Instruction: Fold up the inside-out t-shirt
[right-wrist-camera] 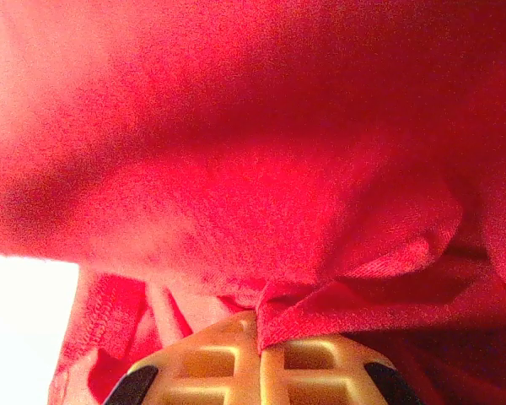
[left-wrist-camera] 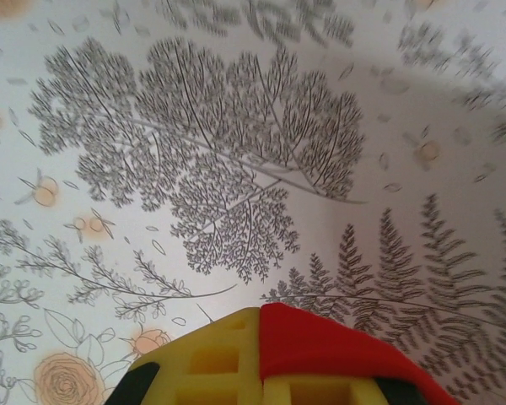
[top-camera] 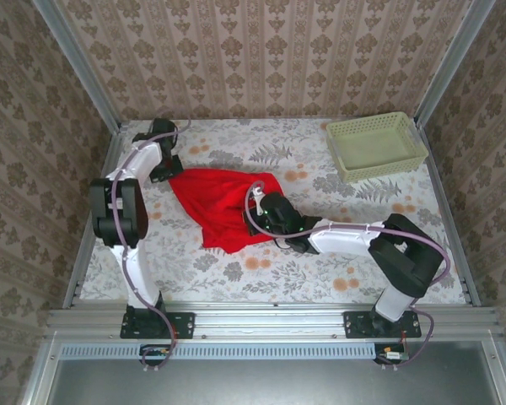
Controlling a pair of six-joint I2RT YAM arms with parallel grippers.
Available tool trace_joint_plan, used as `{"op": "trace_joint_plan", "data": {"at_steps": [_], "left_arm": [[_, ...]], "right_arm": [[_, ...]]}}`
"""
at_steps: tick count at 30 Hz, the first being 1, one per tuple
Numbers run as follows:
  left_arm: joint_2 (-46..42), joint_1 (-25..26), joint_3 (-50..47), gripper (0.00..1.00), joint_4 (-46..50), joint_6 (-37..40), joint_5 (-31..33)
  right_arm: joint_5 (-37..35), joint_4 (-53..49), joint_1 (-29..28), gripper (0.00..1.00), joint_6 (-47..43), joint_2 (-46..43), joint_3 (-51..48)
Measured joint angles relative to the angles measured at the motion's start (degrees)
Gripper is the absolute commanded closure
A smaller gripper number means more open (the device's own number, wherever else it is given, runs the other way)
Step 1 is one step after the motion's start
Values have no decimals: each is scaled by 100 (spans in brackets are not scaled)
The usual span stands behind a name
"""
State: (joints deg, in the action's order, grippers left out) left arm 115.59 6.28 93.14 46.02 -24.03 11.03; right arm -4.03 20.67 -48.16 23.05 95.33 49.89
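Near: right gripper [right-wrist-camera: 260, 339] clamping together on fold of red t-shirt [top-camera: 223, 202], at its right edge. T-shirt lying crumpled on flowered tablecloth [top-camera: 320, 270], left of centre. Farther: left gripper [left-wrist-camera: 260, 331] pinching t-shirt's far-left corner, jaws together, red cloth draping over one pad. Pale green basket [top-camera: 375, 145] standing well apart in far right corner. Patterned wallpaper [top-camera: 270, 51] rising behind.

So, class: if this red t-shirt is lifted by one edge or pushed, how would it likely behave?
Probably floppy: the t-shirt lies bunched and creased, so it should sag between grip points. Likely light: a thin fold sits pinched in the right gripper. Pushed, it would likely wrinkle rather than slide.
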Motion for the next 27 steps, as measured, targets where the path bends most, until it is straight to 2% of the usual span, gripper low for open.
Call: {"op": "trace_joint_plan", "data": {"at_steps": [6, 10, 13, 14, 16, 20, 23, 27], "left_arm": [[153, 48, 208, 100, 343, 28, 105], [293, 249, 358, 83, 481, 105, 184], [11, 483, -149, 60, 192, 149, 90], [-223, 557, -481, 51, 52, 177, 22], [-962, 743, -1331, 39, -352, 192, -168], [-3141, 1298, -2935, 22, -1360, 302, -638], [-4391, 1781, -3689, 16, -2321, 391, -1274], [-4642, 2192, -4046, 15, -3014, 546, -1952]], "right_arm": [[157, 236, 48, 100, -20, -420, -330], [321, 437, 57, 100, -37, -758, -452], [345, 586, 129, 100, -20, -942, -531], [348, 610, 175, 100, -11, -946, -531], [350, 623, 284, 100, 28, -933, -540], [367, 643, 417, 100, 131, -785, -551], [420, 660, 424, 100, 170, -730, -610], [479, 667, 413, 100, 219, -743, -654]]}}
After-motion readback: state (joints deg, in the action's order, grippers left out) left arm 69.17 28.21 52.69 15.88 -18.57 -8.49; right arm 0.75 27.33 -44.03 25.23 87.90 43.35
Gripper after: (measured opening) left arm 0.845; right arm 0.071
